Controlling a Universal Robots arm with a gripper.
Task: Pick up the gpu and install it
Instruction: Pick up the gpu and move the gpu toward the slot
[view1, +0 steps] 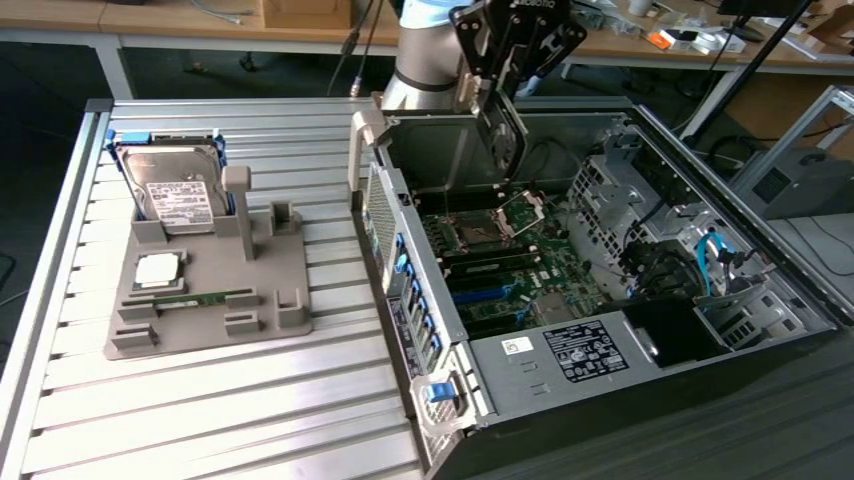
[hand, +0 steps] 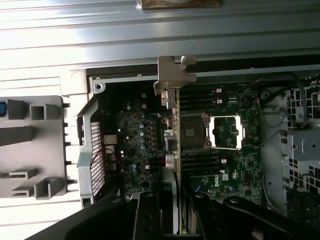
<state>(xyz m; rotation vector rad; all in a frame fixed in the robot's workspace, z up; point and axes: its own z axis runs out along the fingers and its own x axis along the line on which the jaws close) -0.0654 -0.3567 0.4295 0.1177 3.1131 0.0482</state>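
**Though lifted, not yet seated**

Clamped edge-on in the closed gripper (view1: 497, 100): graphics card (view1: 507, 145), hanging above the motherboard (view1: 521, 280) at the far end of the open computer case (view1: 434, 145). Well apart from the tray (view1: 200, 330) at the exterior view's left. Pickup done, judging by this; pressing into a slot left.

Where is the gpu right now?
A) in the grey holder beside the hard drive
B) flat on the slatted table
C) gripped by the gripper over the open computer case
C: the gpu is clamped edge-on in the gripper, hanging above the motherboard of the open computer case.
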